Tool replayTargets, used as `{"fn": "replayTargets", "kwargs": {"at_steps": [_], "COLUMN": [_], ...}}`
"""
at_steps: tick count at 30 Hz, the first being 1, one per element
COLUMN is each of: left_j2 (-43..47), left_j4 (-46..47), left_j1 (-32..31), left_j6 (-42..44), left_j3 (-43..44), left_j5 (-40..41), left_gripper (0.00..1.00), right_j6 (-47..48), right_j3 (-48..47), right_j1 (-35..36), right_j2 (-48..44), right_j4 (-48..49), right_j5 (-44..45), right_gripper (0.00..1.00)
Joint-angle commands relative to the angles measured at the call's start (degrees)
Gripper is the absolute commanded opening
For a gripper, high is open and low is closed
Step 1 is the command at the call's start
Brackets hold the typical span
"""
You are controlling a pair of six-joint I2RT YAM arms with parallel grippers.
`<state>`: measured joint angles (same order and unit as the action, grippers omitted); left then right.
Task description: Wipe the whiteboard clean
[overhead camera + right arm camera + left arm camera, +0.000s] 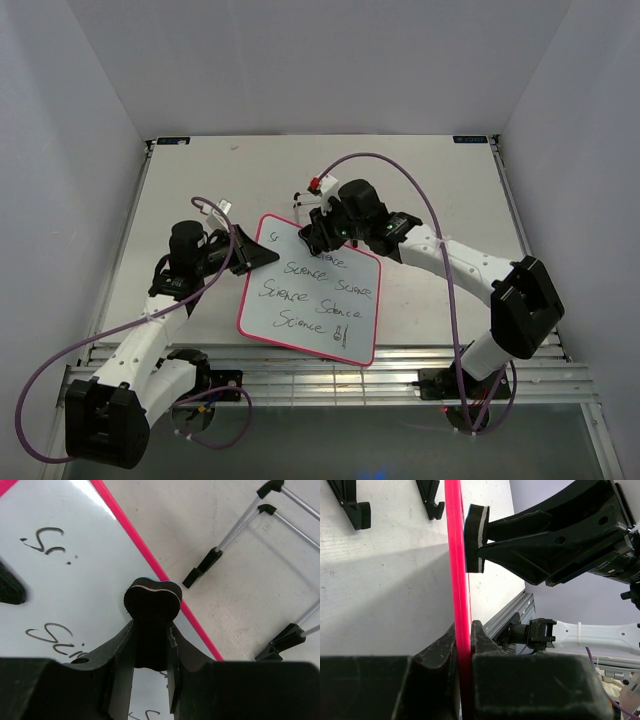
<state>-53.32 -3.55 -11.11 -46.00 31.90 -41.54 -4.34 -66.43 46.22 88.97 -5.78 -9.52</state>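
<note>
**Erasing step, wipe under way.** Your left gripper (250,255) is clenched on the left edge of the whiteboard (305,310). In the left wrist view the pink-red frame (457,580) runs edge-on between the closed jaws, so the board is pinched and steadied. It appears to be held up off the table (440,180).

Your right gripper (318,238) grasps the small black eraser (152,600) between its fingers. The eraser's pad sits flat against the board's written face, near the upper edge and just inside the frame.

A fragment of lettering (272,238) is left at the top-left corner. The rows of "Science" (325,290) below the eraser are unwiped, so the task looks to be at an early stage.

The next move calls for sweeping the eraser across and down through those rows while the left grip holds. Keep the pad flat and the pressure moderate, or the board may pivot in the left jaws.

The wire easel stand (240,535) lies on the table beyond the board's edge, clear of the eraser.
</note>
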Motion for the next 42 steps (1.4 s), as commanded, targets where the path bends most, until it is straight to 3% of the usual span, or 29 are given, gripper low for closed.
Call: {"fn": "replayTargets", "kwargs": {"at_steps": [1, 12, 19, 26, 35, 42], "left_j2": [1.90, 1.11, 0.85, 0.41, -0.11, -0.73], "left_j4": [10.85, 9.53, 9.62, 9.70, 9.88, 9.88], "left_j1": [-0.31, -0.40, -0.40, -0.58, -1.10, -1.54], "left_j6": [-0.50, 2.31, 3.19, 3.81, 3.81, 4.25], "left_j3": [5.89, 7.83, 8.53, 9.06, 8.97, 8.79], "left_j5": [-6.18, -8.65, -9.26, -10.58, -11.19, -10.84], "left_gripper": [0.00, 0.00, 0.00, 0.00, 0.00, 0.00], "right_j6": [0.47, 4.07, 6.54, 1.00, -1.11, -0.67], "right_j3": [-6.65, -35.15, -33.95, -28.57, -50.51, -57.24], "right_j1": [3.87, 14.51, 13.38, 5.47, 6.95, 8.01], "right_j2": [3.92, 18.07, 19.58, 18.61, 28.08, 31.44], "right_j4": [-9.15, -26.20, -29.46, -27.53, -37.27, -41.07], "right_j5": [-5.42, -3.84, 2.48, 10.04, 9.09, 8.38], "right_gripper": [0.18, 0.18, 0.18, 0.18, 0.18, 0.18]}}
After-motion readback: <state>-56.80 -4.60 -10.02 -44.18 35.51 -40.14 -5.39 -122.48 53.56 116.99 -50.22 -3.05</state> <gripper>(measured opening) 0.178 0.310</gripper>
